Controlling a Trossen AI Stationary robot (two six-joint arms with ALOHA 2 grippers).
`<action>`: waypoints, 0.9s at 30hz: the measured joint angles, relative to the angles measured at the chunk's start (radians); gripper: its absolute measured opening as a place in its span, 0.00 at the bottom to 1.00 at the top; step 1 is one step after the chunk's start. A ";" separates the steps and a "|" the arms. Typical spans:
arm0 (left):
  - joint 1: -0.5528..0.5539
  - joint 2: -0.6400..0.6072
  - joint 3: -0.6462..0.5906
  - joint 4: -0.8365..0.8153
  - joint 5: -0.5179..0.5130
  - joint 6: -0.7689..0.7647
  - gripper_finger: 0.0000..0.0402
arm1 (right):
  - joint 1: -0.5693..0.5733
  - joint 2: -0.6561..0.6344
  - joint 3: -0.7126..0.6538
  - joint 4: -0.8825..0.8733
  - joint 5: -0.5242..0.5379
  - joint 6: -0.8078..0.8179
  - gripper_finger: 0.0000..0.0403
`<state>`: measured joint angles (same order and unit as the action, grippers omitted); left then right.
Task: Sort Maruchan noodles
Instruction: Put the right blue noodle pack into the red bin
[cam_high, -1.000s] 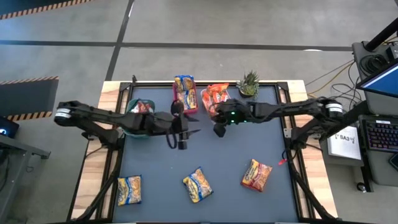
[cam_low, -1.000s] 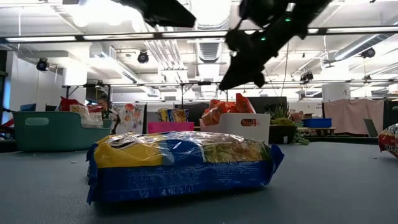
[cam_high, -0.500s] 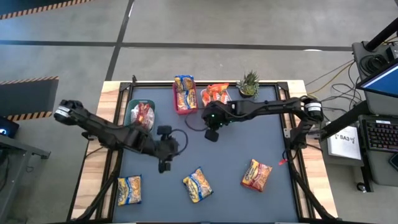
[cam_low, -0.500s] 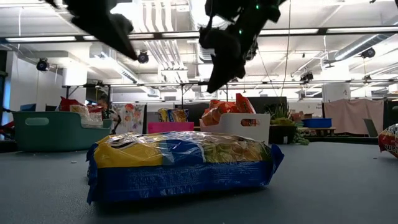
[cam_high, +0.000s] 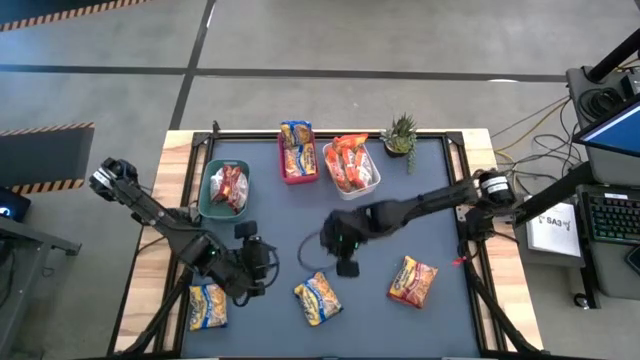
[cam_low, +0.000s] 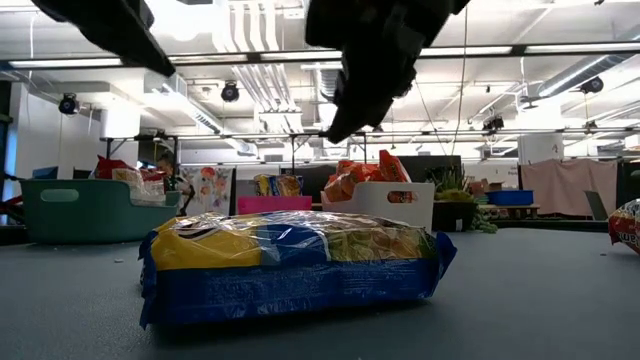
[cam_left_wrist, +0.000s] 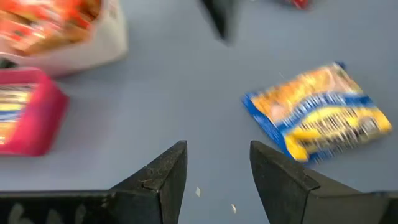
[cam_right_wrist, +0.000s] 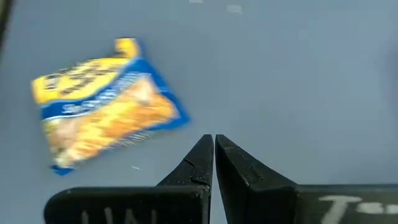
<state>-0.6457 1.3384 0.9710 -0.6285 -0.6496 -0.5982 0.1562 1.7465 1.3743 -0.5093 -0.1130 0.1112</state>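
Three noodle packets lie flat on the dark mat near the front edge: a yellow-and-blue one (cam_high: 208, 305) at the left, another (cam_high: 318, 298) in the middle, and an orange one (cam_high: 413, 280) at the right. My left gripper (cam_high: 262, 272) hovers open between the two yellow-and-blue packets and holds nothing; its wrist view shows the middle packet (cam_left_wrist: 317, 118) ahead. My right gripper (cam_high: 347, 268) hangs shut and empty above the mat, just beyond the middle packet. A yellow-and-blue packet (cam_right_wrist: 106, 102) shows in its wrist view.
Along the far edge stand a green bin (cam_high: 225, 187), a red bin (cam_high: 297, 150) and a white bin (cam_high: 352, 163), each with packets inside. A small potted plant (cam_high: 400, 135) stands beside the white bin. Bare mat lies between the bins and the loose packets.
Both grippers have swung from the bins at the back toward the table's near edge. The left one has gone from the middle of the mat to the near left. The right has gone from beside the white bin to the mat's middle. The packets have not moved.
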 joint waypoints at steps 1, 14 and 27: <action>-0.011 0.000 0.000 0.000 -0.035 -0.015 0.39 | 0.024 0.015 0.000 0.030 0.000 0.000 0.02; -0.043 0.002 0.000 0.010 -0.085 -0.100 0.39 | 0.154 0.229 0.013 0.353 -0.061 0.038 0.02; -0.043 0.003 -0.001 0.064 -0.115 -0.065 0.39 | 0.115 0.276 0.014 0.420 -0.131 0.038 0.02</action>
<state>-0.6884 1.3411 0.9696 -0.5643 -0.7644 -0.6628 0.2713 2.0220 1.3888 -0.0889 -0.2443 0.1491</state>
